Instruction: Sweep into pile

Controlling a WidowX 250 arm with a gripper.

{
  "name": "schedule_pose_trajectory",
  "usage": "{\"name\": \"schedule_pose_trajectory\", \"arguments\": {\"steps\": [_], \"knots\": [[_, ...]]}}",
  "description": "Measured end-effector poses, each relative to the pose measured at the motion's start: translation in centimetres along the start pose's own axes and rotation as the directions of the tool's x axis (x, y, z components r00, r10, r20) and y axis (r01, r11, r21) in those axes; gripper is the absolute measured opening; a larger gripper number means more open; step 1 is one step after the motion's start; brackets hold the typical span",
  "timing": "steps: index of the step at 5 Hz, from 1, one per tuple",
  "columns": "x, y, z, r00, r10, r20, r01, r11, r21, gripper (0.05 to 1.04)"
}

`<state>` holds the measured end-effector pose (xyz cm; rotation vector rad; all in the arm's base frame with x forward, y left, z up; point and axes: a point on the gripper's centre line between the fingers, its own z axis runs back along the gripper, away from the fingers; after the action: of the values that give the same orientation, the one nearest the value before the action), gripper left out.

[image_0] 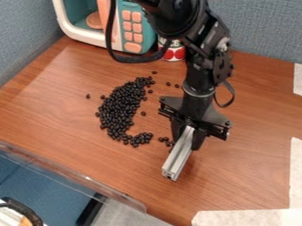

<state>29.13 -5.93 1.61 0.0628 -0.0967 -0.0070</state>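
Observation:
The black gripper (pixel 187 132) hangs over the middle right of the table and is shut on a silver metal bar (pixel 179 153). The bar slants from between the fingers down to the lower left, low over the wood. Black beans (pixel 121 106) lie left of the gripper in a curved heap, with its lower end bending toward the bar. A few loose beans (pixel 165 140) are close beside the bar's upper left side, and others are scattered above and left of the heap. The gripper may hide more beans behind it.
A teal and white toy microwave (pixel 131 26) stands at the back left, with a red and white can (pixel 173 52) beside it, partly behind the arm. A clear strip (pixel 70 172) runs along the table's front left edge. Pale paper pieces (pixel 247 218) lie at the lower right and right edges.

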Motion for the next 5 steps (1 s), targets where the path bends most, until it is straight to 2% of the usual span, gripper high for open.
{"name": "schedule_pose_trajectory", "arguments": {"steps": [2,3,5], "knots": [[-0.2,-0.9,-2.0,1.000,-0.029,-0.001,0.029,0.999,-0.015,0.375],[-0.1,-1.0,-2.2,0.999,-0.038,0.004,0.039,0.999,-0.020,0.375],[-0.1,0.6,-2.6,0.999,-0.038,-0.002,0.038,0.999,0.008,0.375]]}}
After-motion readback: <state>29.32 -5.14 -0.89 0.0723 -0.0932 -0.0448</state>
